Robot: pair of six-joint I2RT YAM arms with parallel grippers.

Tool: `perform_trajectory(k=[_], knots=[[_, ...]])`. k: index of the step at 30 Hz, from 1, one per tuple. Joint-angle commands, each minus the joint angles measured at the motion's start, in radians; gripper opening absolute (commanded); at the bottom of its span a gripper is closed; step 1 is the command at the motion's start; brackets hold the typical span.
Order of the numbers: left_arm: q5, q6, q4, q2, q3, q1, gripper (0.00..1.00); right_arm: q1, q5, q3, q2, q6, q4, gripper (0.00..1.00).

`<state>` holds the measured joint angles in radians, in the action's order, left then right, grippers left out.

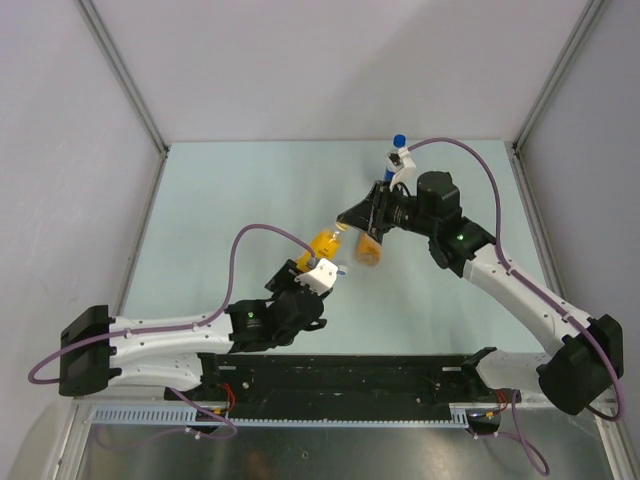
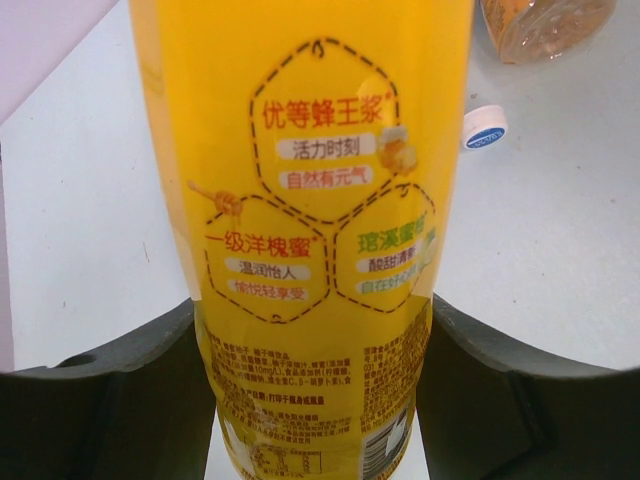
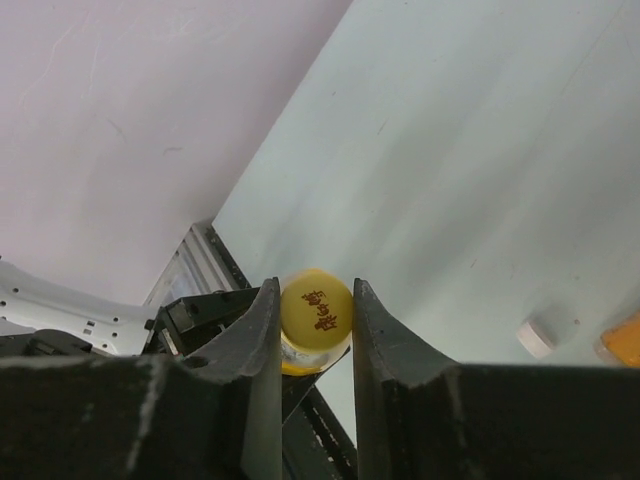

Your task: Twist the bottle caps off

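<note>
yellow bottle (image 2: pixel 320 250) is slanting, neck pointing up toward right gripper (image 3: pixel 315 290); left gripper (image 1: pixel 312 268) is clutching its body from below, right gripper is angling down, pinching yellow cap (image 3: pixel 316 315).

The yellow bottle (image 2: pixel 320 200) is made of smooth, glossy plastic, and a shiny printed film label is wrapped around it. Its yellow cap (image 3: pixel 316 312) is moulded in smooth plastic with a soft sheen. The white cap (image 2: pixel 484 128) is of smooth plastic too. Clear, glossy plastic is seen on the orange bottle (image 2: pixel 545 25). The left gripper (image 2: pixel 315 400) and right gripper (image 3: pixel 316 330) are formed in matt, faintly grainy black plastic. The table (image 1: pixel 230 200) is finished matt and finely scratched. The frame post (image 1: pixel 125 78) is made of brushed metal.
</note>
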<state>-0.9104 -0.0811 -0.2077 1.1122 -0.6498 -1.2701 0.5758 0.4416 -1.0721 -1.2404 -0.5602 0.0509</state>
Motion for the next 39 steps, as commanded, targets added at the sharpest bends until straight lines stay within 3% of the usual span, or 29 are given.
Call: perform_trajectory(k=[1,8,13,17,29,39], knots=[[-0.022,-0.033,0.042,-0.017,-0.020,-0.007,0.00,-0.002,0.077,-0.035,0.003,0.008,-0.040,0.00],[0.045,-0.037,0.048,-0.028,-0.004,-0.004,0.00,-0.009,0.099,-0.025,0.021,0.044,-0.040,0.00],[0.171,-0.022,0.078,-0.039,0.010,0.006,0.00,-0.013,0.139,-0.018,0.032,0.076,-0.083,0.00],[0.355,0.019,0.144,-0.074,0.042,0.026,0.00,-0.015,0.168,-0.015,0.054,0.118,-0.088,0.00],[1.083,0.162,0.363,-0.234,0.155,0.088,0.00,-0.018,0.303,0.028,0.174,0.240,-0.126,0.00],[1.380,0.172,0.416,-0.308,0.193,0.121,0.00,-0.022,0.495,0.063,0.242,0.287,-0.224,0.00]])
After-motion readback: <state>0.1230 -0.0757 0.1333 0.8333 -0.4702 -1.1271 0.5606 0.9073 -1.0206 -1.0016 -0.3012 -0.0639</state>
